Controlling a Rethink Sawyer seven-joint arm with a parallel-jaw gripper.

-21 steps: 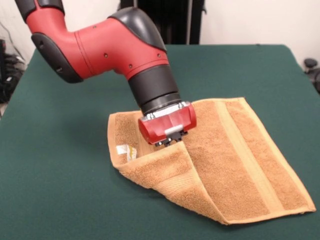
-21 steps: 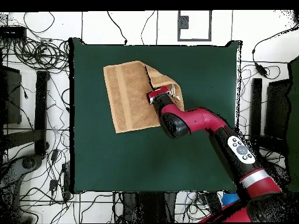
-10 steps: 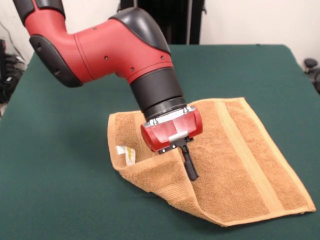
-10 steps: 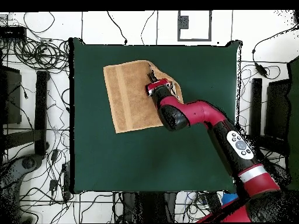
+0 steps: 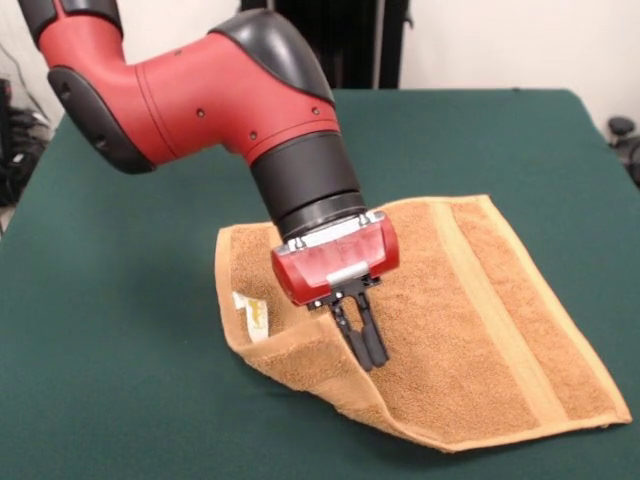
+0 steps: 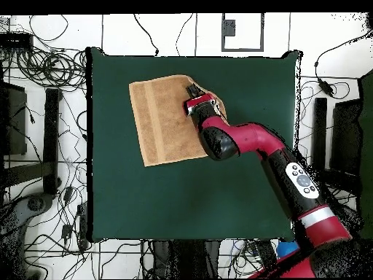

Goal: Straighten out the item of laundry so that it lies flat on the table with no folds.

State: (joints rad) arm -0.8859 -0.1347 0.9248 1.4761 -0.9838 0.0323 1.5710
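Orange-tan terry, the item of laundry (image 5: 440, 320) lies toward one long edge of the table (image 5: 120, 400), its tagged corner doubled over in a fold. The gripper (image 5: 366, 355) has its fingers drawn together on that fold's edge. The likely failures: the thick pile slips free, or a pull drags the whole towel instead of opening the fold.

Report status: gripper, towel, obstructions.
Gripper shut, tips at folded flap's edge. Orange-tan terry towel not flat: one corner doubled over, white tag exposed. Dark green table, nothing in the way.
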